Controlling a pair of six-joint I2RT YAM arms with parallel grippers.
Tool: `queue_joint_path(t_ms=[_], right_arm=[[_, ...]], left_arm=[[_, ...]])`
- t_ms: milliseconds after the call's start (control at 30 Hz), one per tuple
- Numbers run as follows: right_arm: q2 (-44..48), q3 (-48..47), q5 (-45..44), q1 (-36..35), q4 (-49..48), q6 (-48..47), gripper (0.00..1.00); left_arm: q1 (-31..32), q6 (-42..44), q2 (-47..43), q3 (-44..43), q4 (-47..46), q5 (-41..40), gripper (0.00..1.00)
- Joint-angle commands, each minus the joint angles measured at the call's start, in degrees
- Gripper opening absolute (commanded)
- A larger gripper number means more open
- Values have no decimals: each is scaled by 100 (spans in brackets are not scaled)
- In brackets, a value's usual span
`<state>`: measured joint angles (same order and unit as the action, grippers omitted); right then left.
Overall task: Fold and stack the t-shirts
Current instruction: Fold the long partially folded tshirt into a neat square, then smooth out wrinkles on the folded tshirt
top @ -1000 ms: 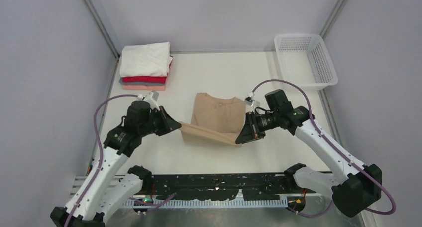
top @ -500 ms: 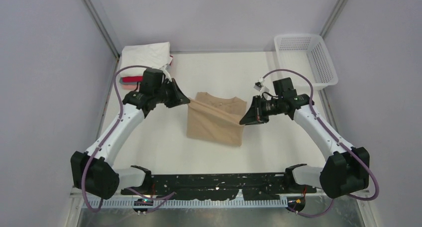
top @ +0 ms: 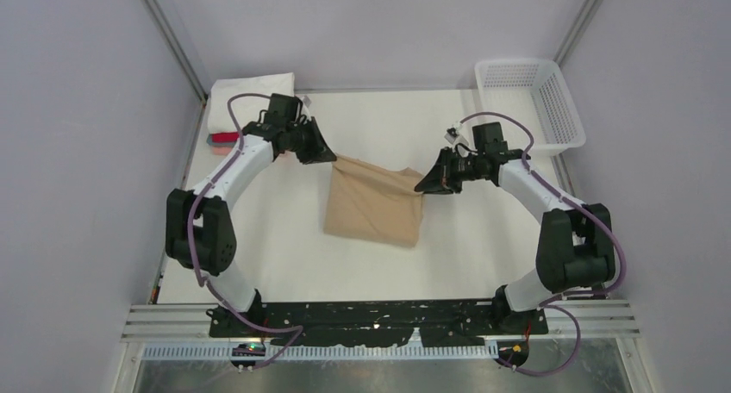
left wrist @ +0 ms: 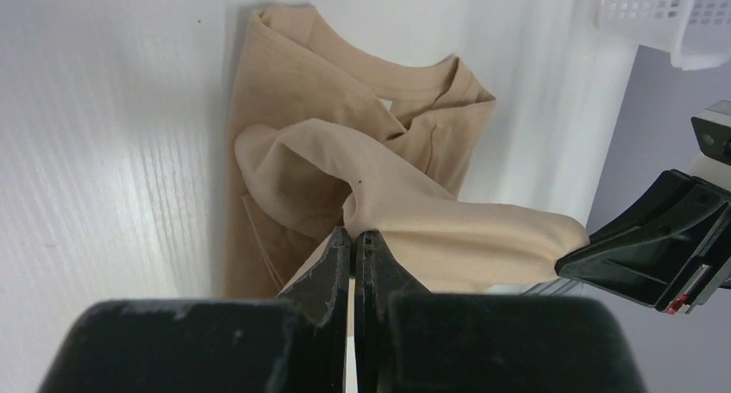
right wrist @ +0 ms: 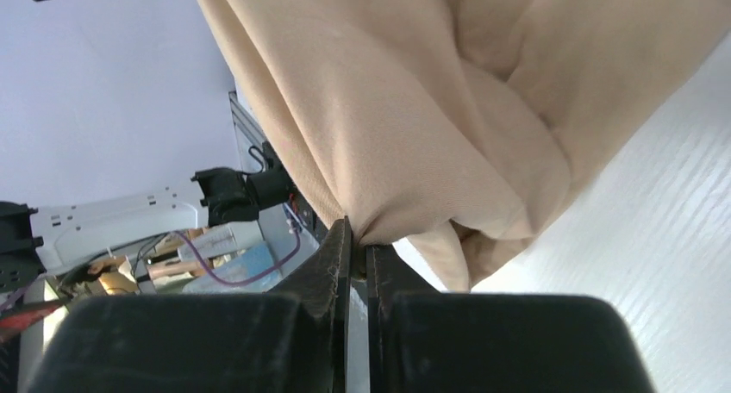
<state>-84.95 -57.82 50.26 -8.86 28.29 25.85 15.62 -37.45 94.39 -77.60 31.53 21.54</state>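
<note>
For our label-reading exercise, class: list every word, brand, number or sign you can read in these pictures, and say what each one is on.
None can be read.
The tan t-shirt is plain, with no print showing.
The white tag beside the right tool is too small to read.
The red-and-white sticker on that tool's body, seen in the left wrist view, is blurred.

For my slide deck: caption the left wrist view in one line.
Left hand and right hand hold a fold of the plain tan cloth t-shirt above the white table.
</note>
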Motion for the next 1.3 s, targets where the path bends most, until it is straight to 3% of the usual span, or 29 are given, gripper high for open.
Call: queue_joint_path(t_ms=[0,100,233,267,333,400,433,467,567,633,833,933,1100,1267], right_arm=[[-540,-313,-119,154,-688,292,5],[-866,-468,-273,194,-820,326,6],[-1358,-713,-429,269,-910,234,20],[-1529,-869,-456,319,-916,200,22],[-1725,-1133,-624,400,-996,164,27],[-1738,-1375,-1135,455,-969,252,49],[-1635,-1513,-1301,464,-906,249,68],[-1554,-1544,-1500,464,-828,224,75],[-975,-1368,-1707,406,-800,211,94],[-605,-1136,-1873,291,-785,217,99],[-171,-252,-1640,-497,-1683,775,97],[-393,-169,-1567,-830,-2061,938,96],[-1151,-581,-1919,-794,-2248,789,97],[-1996,-955,-2505,-595,-2711,772,96]], left_arm=[[-154,216,642,-649,-72,-64,0],[-164,271,1145,-1118,64,-62,0],[-164,350,1682,-1514,160,113,0],[-164,337,1769,-1557,135,94,6],[-173,340,1894,-1732,192,84,35],[-172,422,1903,-1910,355,77,68],[-166,448,1840,-1969,422,38,92],[-164,478,1760,-1969,477,9,99],[-149,479,1373,-1735,483,-10,100],[-84,458,1089,-1455,412,43,100],[321,285,772,-889,-31,192,100],[361,250,1146,-1173,67,456,100],[372,136,1755,-1437,-355,717,100],[372,60,2859,-2555,-80,645,100]])
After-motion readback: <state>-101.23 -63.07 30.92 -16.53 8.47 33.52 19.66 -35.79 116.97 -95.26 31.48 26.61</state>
